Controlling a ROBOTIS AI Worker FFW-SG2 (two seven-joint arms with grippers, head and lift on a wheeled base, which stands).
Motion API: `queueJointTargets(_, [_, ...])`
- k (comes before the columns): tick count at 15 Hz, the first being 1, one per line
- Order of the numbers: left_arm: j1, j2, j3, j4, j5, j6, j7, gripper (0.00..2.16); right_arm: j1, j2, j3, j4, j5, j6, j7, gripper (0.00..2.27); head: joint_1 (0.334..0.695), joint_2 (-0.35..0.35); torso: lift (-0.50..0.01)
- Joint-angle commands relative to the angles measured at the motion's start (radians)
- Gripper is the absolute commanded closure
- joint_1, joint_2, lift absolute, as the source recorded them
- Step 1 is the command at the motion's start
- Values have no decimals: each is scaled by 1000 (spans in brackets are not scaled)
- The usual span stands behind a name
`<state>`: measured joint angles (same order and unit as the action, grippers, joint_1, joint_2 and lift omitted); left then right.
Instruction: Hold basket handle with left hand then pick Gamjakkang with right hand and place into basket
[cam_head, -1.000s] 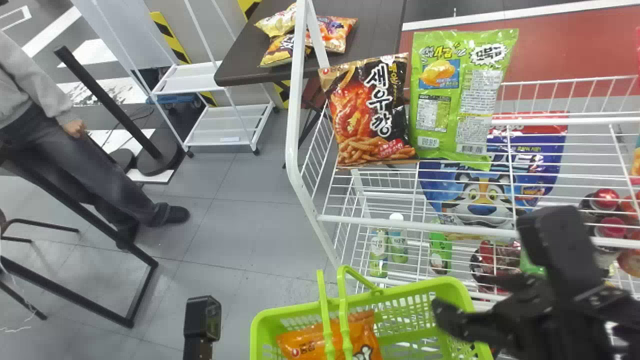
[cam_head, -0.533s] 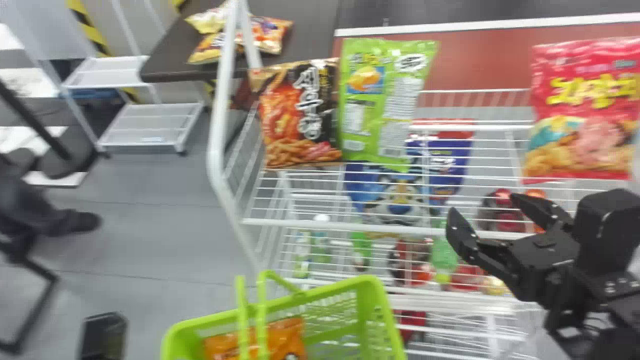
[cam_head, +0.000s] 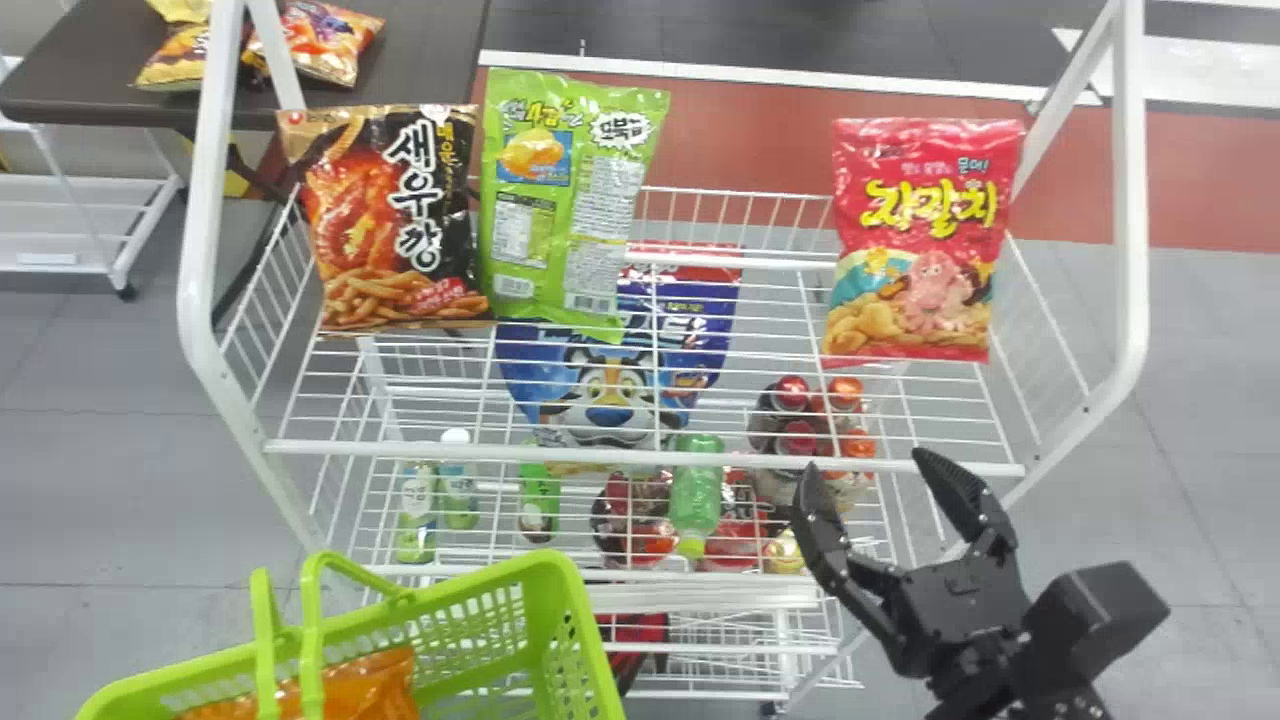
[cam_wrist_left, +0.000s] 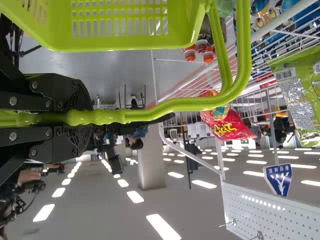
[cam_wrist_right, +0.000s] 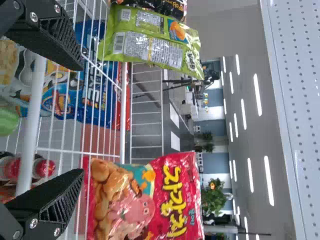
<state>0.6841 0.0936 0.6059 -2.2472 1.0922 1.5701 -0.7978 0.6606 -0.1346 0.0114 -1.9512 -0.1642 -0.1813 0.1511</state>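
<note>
Fingers spread with nothing between them, the robot's right gripper (cam_head: 868, 470) hovers by the right-hand part of a white wire rack's front rail (cam_head: 640, 457). The left gripper (cam_wrist_left: 82, 118) is clamped around the handle (cam_wrist_left: 175, 104) of a lime-green basket (cam_head: 585, 620), which hangs to the left of the right gripper and holds an orange packet (cam_head: 380, 685).

Just beyond the right gripper, a red packet (cam_head: 920, 240) stands upright on the rack's top shelf. Farther to that gripper's left stand a green packet (cam_head: 570, 200) and, beside it, a black-and-orange one (cam_head: 390, 220). Which packet is the Gamjakkang cannot be told for certain. Below the top shelf, seen through its wires, are a blue packet (cam_head: 610, 390) and a green bottle (cam_head: 697, 490). Well beyond, at far left, more snack bags (cam_head: 325, 42) lie on a dark table (cam_head: 90, 60).
</note>
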Motion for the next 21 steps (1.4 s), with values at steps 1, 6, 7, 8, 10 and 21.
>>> queueJointTargets(1, [0, 0, -6, -2, 0, 1, 2, 2148, 16, 6, -5, 11, -1, -34, 13, 76, 695, -125, -18])
queueJointTargets(6, [0, 0, -2, 0, 0, 1, 3, 2148, 19, 9, -5, 20, -1, -40, 15, 76, 695, -135, -18])
queueJointTargets(7, [0, 0, -3, 0, 0, 1, 3, 2148, 22, 9, -5, 18, -1, -43, 15, 76, 695, -134, -18])
queueJointTargets(8, [0, 0, -2, -2, 2, 1, 2, 2148, 24, 10, -5, 18, -1, -53, 15, 76, 695, -133, -18])
queueJointTargets(10, [0, 0, -2, -2, 2, 1, 3, 2148, 25, 15, -5, 18, -1, -53, 18, 76, 695, -133, -18])
queueJointTargets(21, [5, -6, -3, -3, 0, 1, 0, 2148, 39, 23, -5, 18, -6, -77, 19, 76, 695, -134, -18])
